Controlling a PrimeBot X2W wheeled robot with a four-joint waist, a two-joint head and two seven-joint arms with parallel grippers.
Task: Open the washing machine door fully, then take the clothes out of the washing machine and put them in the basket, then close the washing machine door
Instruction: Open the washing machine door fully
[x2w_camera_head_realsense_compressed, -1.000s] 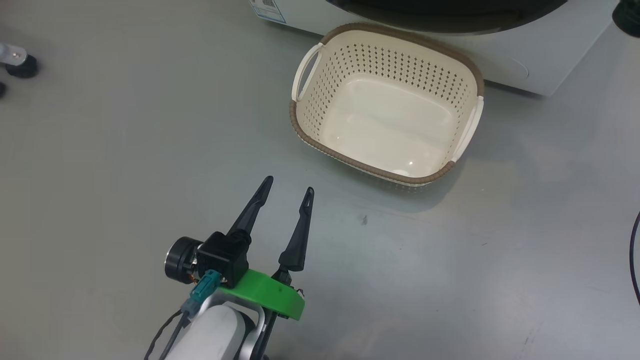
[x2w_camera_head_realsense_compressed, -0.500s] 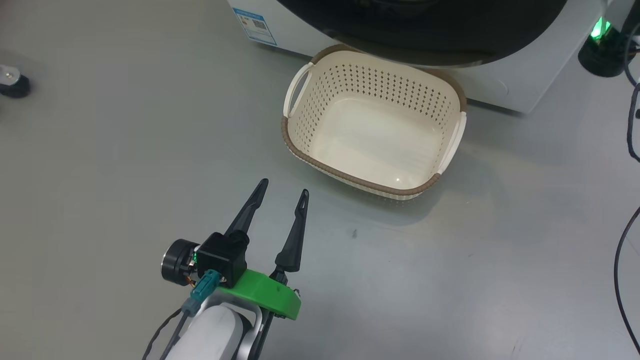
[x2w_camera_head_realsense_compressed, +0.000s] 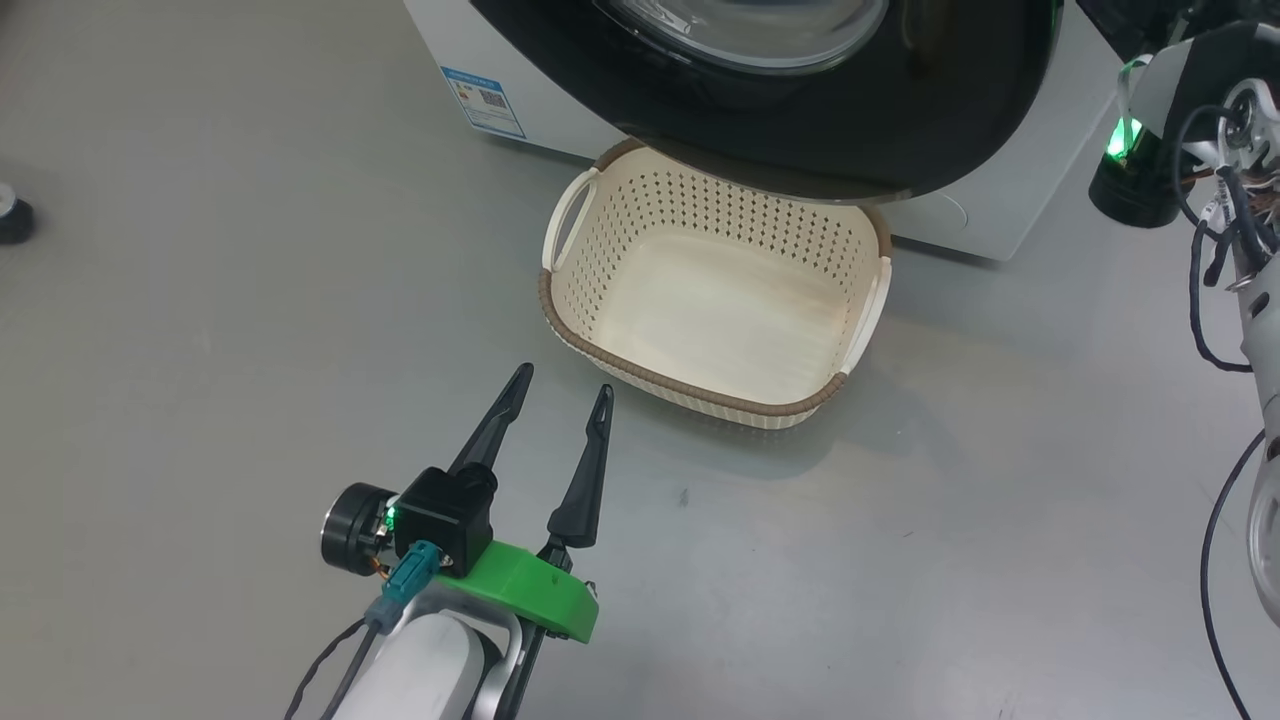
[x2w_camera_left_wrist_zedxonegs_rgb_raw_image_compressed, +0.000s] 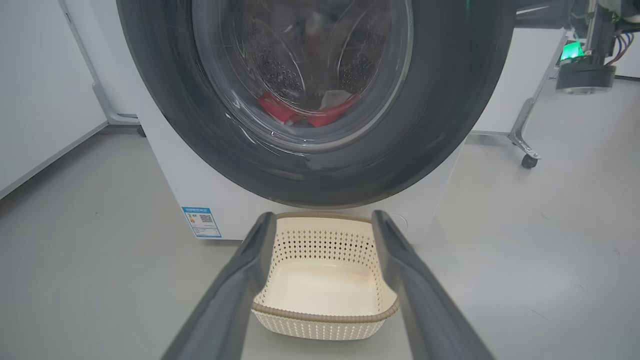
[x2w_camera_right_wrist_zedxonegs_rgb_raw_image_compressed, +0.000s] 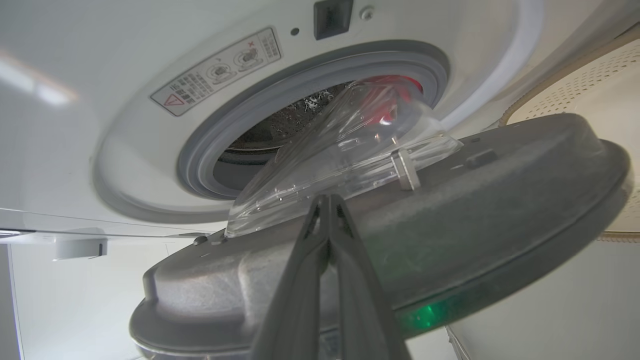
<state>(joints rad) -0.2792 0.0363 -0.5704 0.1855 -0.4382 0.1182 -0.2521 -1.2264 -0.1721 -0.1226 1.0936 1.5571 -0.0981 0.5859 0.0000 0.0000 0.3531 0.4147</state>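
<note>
Well, at the left my left hand (x2w_camera_head_realsense_compressed: 562, 385) hangs over the floor with its fingers spread wide and nothing between them, aimed at the basket (x2w_camera_head_realsense_compressed: 690, 388), which stands empty on the floor close against the front of the washing machine (x2w_camera_left_wrist_zedxonegs_rgb_raw_image_compressed: 170, 185). Above it the washing machine door (x2w_camera_head_realsense_compressed: 900, 120) is only part-way swung out, its black rim overhanging the basket's far edge, and the clothes (x2w_camera_left_wrist_zedxonegs_rgb_raw_image_compressed: 320, 112) lie red in the drum behind the glass. Over on the right my right hand (x2w_camera_right_wrist_zedxonegs_rgb_raw_image_compressed: 327, 200) is pinched fully shut on nothing, its tips seemingly against the door's grey inner face just below the glass bowl (x2w_camera_right_wrist_zedxonegs_rgb_raw_image_compressed: 350, 145). I judge the step is to push that face outward, so I should stay on the grey rim, off the slippery bowl, follow the hinge's arc, and see that the door's lower edge clears the basket.
</note>
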